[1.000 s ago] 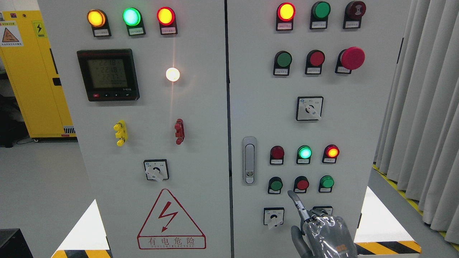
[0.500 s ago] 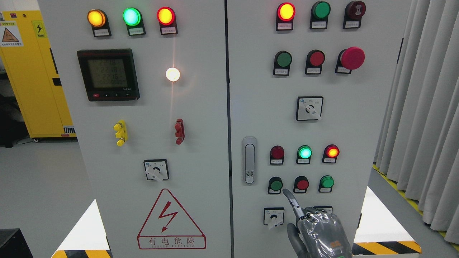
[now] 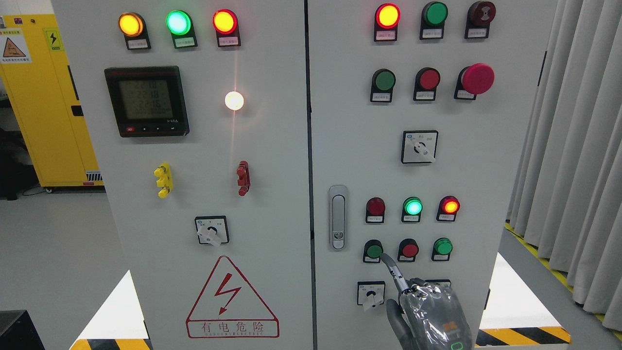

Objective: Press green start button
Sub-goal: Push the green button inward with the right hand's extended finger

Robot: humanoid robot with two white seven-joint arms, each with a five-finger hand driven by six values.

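Right hand [image 3: 434,316] at lower right of frame, shifted left and slightly up since the earlier frames. Index finger [image 3: 392,271] extended, other fingers curled, gripping nothing. Fingertip now just below and right of the green start button [image 3: 373,251], nearly touching its edge; a second ago below the gap between it and the red button [image 3: 409,250]. Indicator lamps [image 3: 413,206] above unchanged on the cabinet door [image 3: 350,146].
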